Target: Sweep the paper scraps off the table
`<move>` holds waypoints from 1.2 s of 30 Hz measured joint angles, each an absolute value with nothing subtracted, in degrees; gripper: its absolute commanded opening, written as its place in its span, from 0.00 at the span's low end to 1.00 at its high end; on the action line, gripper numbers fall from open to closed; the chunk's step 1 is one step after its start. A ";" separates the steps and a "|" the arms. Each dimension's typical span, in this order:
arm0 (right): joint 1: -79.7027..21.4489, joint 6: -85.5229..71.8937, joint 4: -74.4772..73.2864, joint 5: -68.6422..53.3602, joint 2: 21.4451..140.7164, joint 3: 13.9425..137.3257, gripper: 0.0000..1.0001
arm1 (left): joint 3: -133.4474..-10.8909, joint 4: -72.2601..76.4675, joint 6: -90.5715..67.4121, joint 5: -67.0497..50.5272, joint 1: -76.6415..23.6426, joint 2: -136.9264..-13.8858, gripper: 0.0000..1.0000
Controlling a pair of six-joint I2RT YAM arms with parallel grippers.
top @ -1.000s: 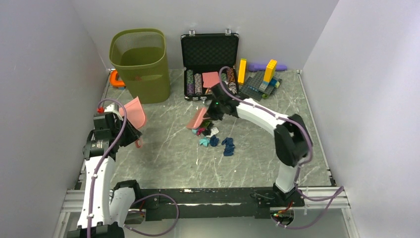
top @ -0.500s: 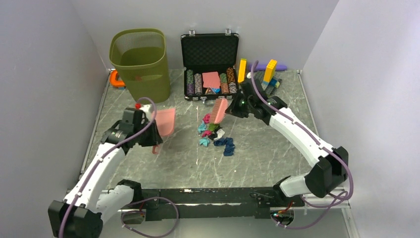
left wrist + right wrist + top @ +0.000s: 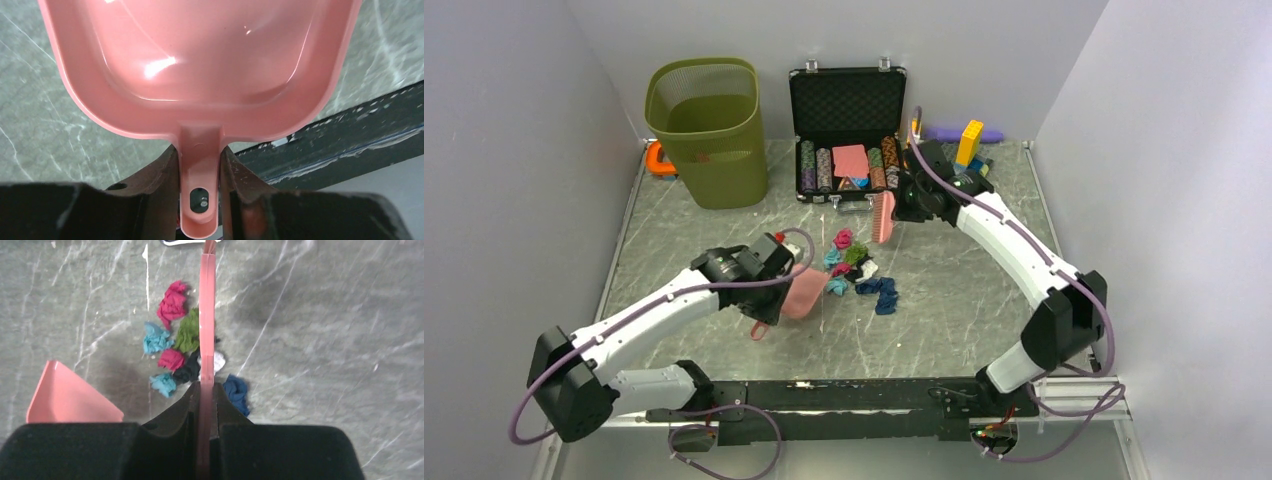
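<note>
Thumb-sized crumpled paper scraps (image 3: 186, 337) in magenta, teal, green, white and dark blue lie bunched mid-table on the grey-green, white-veined marble table (image 3: 944, 320). The left hand (image 3: 199, 172) is clamped on the handle of a glossy pink plastic dustpan (image 3: 200, 65), which sits just left of the pile. The right hand (image 3: 205, 405) pinches a slim pink plastic brush (image 3: 206, 315), seen edge-on at the pile's far right side. Lilac-grey walls surround the table.

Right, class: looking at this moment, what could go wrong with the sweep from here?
1. The dark blue crumpled paper wads lie to the side of the pile, so the pink plastic brush may miss them.
2. If the pink plastic dustpan in the left hand is not flat, scraps might slip under its lip.
</note>
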State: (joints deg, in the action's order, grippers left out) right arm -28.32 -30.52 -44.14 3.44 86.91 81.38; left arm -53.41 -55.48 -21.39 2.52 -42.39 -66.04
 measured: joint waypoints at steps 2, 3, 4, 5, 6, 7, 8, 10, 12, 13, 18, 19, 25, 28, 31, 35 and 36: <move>-28.32 -27.59 -44.75 4.32 89.52 84.23 0.00 | -53.47 -57.08 -22.46 3.49 -44.95 -67.53 0.00; -28.32 -25.34 -45.06 4.47 91.18 86.11 0.00 | -53.49 -57.87 -23.20 3.90 -46.19 -68.38 0.00; -28.40 -23.22 -45.56 4.67 92.97 88.23 0.00 | -53.49 -58.54 -23.73 4.21 -47.46 -69.28 0.00; -28.56 -20.86 -46.50 5.04 94.98 90.63 0.00 | -53.49 -58.89 -24.21 4.34 -48.60 -70.17 0.00; -28.75 -18.57 -47.33 5.52 96.95 93.01 0.00 | -53.49 -59.02 -24.60 4.34 -49.36 -70.91 0.00; -29.10 -16.03 -48.47 6.02 99.24 95.81 0.00 | -53.49 -59.07 -24.97 4.29 -50.26 -71.94 0.00; -29.52 -14.06 -49.25 6.35 101.08 97.93 0.00 | -53.56 -59.09 -25.21 4.27 -50.89 -72.90 0.00; -30.70 -9.21 -52.25 7.16 106.04 103.70 0.00 | -53.91 -58.98 -25.39 3.97 -51.70 -74.98 0.00; -31.86 -4.64 -55.18 7.75 111.11 109.03 0.00 | -54.65 -58.57 -25.36 3.27 -52.07 -77.28 0.00; -32.27 -2.90 -56.16 8.12 112.97 110.74 0.00 | -55.02 -58.17 -25.36 2.85 -52.12 -78.26 0.00; -35.33 7.25 -58.46 8.97 118.43 110.96 0.00 | -58.63 -57.12 -25.15 2.20 -52.12 -84.27 0.00; -36.03 9.17 -58.52 9.13 118.43 110.26 0.00 | -59.27 -56.84 -25.12 2.17 -52.12 -85.36 0.00; -39.90 16.73 -58.72 10.22 119.15 109.97 0.00 | -61.39 -55.94 -24.43 1.32 -52.12 -90.15 0.00; -40.07 18.70 -59.07 8.58 119.57 110.41 0.00 | -62.48 -55.99 -23.77 1.32 -52.10 -91.66 0.00; -39.70 20.12 -59.35 5.23 119.57 110.69 0.00 | -63.42 -55.90 -23.18 1.32 -51.92 -92.51 0.00; -39.38 21.54 -60.60 1.04 119.57 110.96 0.00 | -63.48 -55.40 -22.44 1.28 -51.00 -92.84 0.00; -39.48 21.87 -61.06 -0.19 119.57 110.93 0.00 | -63.48 -55.27 -22.11 1.30 -50.74 -92.86 0.00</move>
